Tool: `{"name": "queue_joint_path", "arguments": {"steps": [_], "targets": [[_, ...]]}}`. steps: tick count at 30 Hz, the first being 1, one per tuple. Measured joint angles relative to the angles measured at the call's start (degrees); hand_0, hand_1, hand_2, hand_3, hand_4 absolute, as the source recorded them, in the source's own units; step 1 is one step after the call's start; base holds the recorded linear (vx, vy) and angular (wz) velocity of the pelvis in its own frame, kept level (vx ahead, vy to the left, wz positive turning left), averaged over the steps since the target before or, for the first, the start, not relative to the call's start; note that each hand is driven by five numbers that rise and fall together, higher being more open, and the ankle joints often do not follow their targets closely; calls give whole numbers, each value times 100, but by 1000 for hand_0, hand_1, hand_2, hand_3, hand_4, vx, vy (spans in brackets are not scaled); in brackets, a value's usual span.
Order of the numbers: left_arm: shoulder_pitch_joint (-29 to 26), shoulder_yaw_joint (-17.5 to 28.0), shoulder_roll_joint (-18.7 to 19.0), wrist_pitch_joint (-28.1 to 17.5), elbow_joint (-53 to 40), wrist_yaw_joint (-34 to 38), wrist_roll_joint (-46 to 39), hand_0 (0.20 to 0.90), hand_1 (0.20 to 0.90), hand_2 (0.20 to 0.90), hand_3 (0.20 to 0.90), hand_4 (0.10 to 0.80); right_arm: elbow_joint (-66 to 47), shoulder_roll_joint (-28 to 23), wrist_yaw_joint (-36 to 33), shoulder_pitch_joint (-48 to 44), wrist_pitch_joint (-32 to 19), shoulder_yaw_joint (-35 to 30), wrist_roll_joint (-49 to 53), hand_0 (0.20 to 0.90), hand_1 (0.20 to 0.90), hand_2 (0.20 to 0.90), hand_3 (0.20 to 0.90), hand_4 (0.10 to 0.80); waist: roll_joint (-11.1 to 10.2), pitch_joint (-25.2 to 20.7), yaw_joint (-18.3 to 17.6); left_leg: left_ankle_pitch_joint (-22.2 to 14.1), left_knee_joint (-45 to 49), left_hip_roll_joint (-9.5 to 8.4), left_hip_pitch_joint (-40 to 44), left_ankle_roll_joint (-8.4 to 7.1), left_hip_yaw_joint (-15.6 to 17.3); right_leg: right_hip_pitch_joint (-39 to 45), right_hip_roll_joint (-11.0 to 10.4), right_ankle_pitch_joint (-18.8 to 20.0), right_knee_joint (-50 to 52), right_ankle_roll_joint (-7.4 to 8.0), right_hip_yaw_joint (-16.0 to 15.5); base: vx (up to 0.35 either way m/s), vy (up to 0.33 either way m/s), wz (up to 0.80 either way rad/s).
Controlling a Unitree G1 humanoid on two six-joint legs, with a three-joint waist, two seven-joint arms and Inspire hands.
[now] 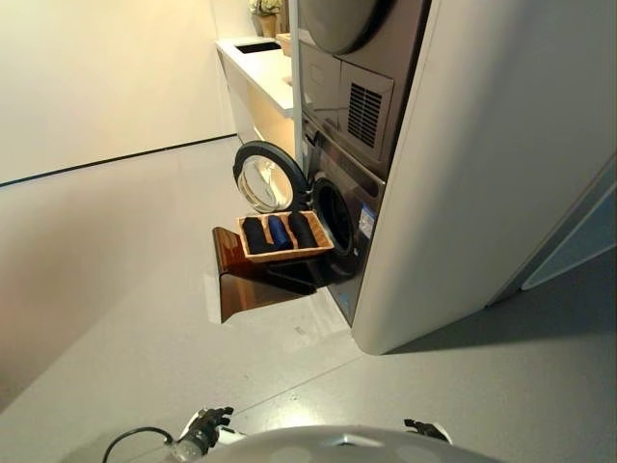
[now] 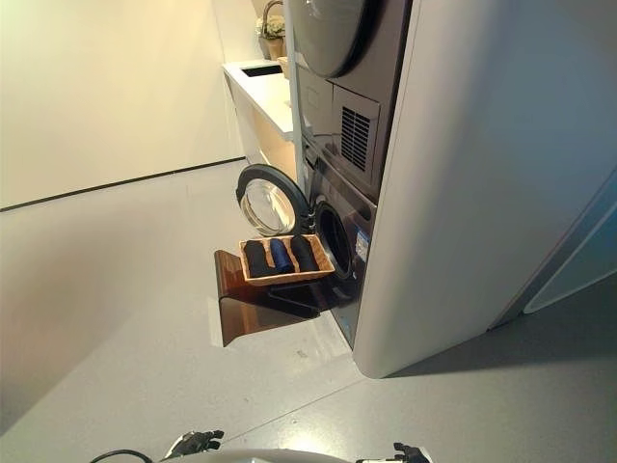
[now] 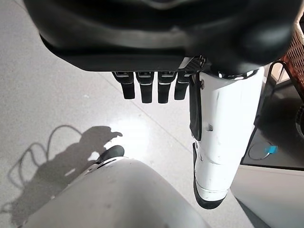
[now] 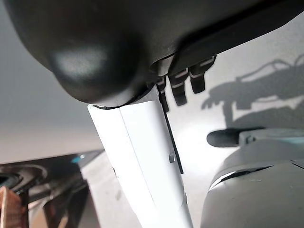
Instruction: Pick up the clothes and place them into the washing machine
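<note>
A tall white cabinet (image 1: 501, 164) is standing well ahead of both hands, housing a stacked dark dryer (image 1: 362, 68) over a washing machine (image 1: 349, 207). The washing machine's round door (image 1: 268, 178) is hanging open toward the left, drum opening (image 1: 335, 217) showing dark. A white counter (image 1: 260, 72) with a sink is running back beyond the machine, a potted plant (image 1: 266, 13) sitting at its far end. The grey floor (image 1: 145, 289) is stretching between the hands and the machine.

A brown stand (image 1: 253, 275) is sitting on the floor just in front of the washer, far ahead of the hands. A wicker basket (image 1: 285, 253) is resting on top of it, right beside the drum opening. The clothes (image 1: 279, 232) are lying rolled in the basket, three side by side: dark, blue, dark. Neither hand is touching them.

Left hand (image 3: 156, 88) is hanging low over the floor, fingers straight and relaxed, white-covered thumb extended, gripping nothing. Right hand (image 4: 185, 83) is hanging low too, well short of the basket, fingers loose and apart, white thumb out, empty.
</note>
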Motion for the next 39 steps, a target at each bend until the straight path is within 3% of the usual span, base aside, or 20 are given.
{"name": "queue_joint_path", "arguments": {"steps": [21, 31, 35, 36, 38, 39], "targets": [[52, 189, -29, 59, 25, -10, -415, 900, 900, 900, 900, 800, -2, -4, 2, -6, 18, 5, -2, 900, 900, 900, 900, 800, -1, -5, 21, -10, -25, -8, -106, -14, -61, -30, -42, -1, -17, 1, -84, 3, 11, 1], [-27, 413, -22, 66, 50, -6, -600, 900, 900, 900, 900, 800, 7, -11, 5, -178, 114, 2, 3, 900, 900, 900, 900, 800, -77, 102, 46, 25, 1, -139, -319, 61, -146, -319, -146, -88, 247, 39, -193, 53, 98, 7], [-192, 461, 37, 71, 62, -29, -661, 900, 900, 900, 900, 800, 113, -6, 49, -250, 90, -134, 148, 900, 900, 900, 900, 800, -241, 306, 17, -77, -21, -265, -258, 211, -226, -642, -348, -549, 1251, 174, -158, 176, 119, 7], [-303, 505, 18, 72, 65, -88, -674, 900, 900, 900, 900, 800, 130, -27, 117, -372, 52, -321, 347, 900, 900, 900, 900, 800, -216, 501, 13, -89, -28, -271, -163, 296, -283, -994, -432, -654, 2161, 262, -117, 205, 75, 6], [-367, 518, 19, 68, 70, -132, -676, 900, 900, 900, 900, 800, 110, -11, 162, -460, -64, -474, 593, 900, 900, 900, 900, 800, -189, 587, -30, -90, -29, -265, -166, 381, -337, -1591, -527, -657, 3227, 287, -71, 215, 22, 13], [-362, 553, 33, 68, 73, -132, -675, 900, 900, 900, 900, 800, 111, 7, 253, -465, -101, -506, 641, 900, 900, 900, 900, 800, -251, 582, -104, -143, -28, -270, -188, 458, -380, -1904, -464, -717, 3424, 238, 70, 322, -33, 21]]}}
